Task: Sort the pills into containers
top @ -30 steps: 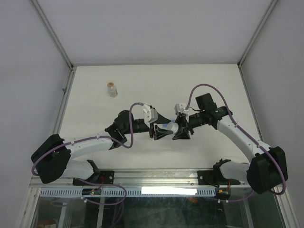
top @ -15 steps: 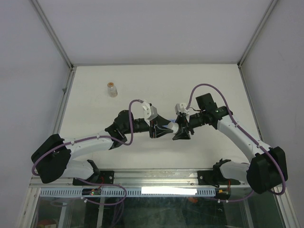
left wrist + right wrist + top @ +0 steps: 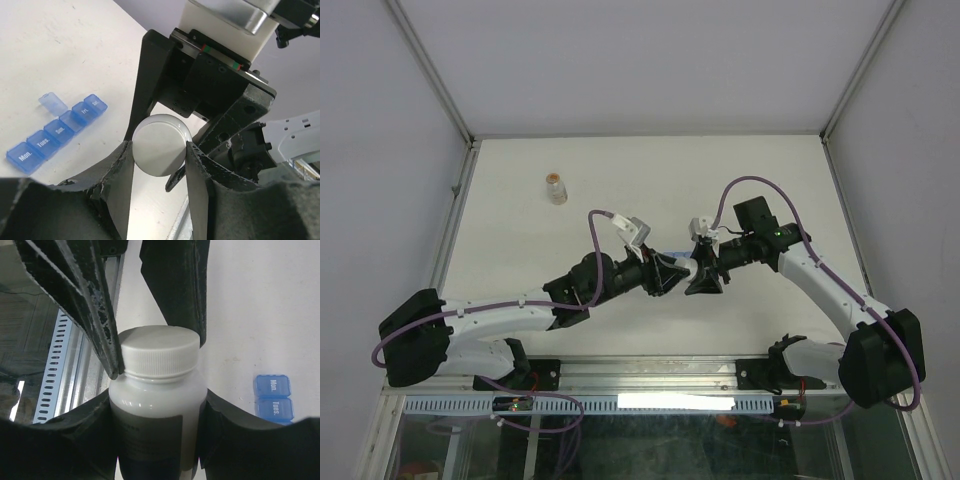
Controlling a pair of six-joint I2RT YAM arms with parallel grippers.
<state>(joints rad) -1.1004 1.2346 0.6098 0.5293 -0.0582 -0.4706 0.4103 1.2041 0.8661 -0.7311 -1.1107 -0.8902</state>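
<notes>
My right gripper [image 3: 157, 415] is shut on the body of a white pill bottle [image 3: 157, 390] with a dark label and holds it above the table. My left gripper [image 3: 160, 152] is shut on the bottle's white screw cap [image 3: 159, 145], one finger on each side; its fingers [image 3: 95, 315] show gripping the cap in the right wrist view. In the top view both grippers meet at the bottle [image 3: 683, 268] in mid-table. The blue pill-organiser strip [image 3: 55, 132] lies on the table with one lid flipped open; its end shows in the right wrist view [image 3: 272, 397]. No loose pills show.
A small clear bottle with tan-orange contents [image 3: 555, 188] stands at the far left of the white table [image 3: 620, 170]. Metal rails [image 3: 450, 215] edge the table, and the slotted front rail [image 3: 52, 365] lies beneath the grippers' near side.
My left arm has drawn slightly back to the left and its wrist has turned, the left gripper staying at the bottle's cap. The right arm and bottle have stayed in place.
</notes>
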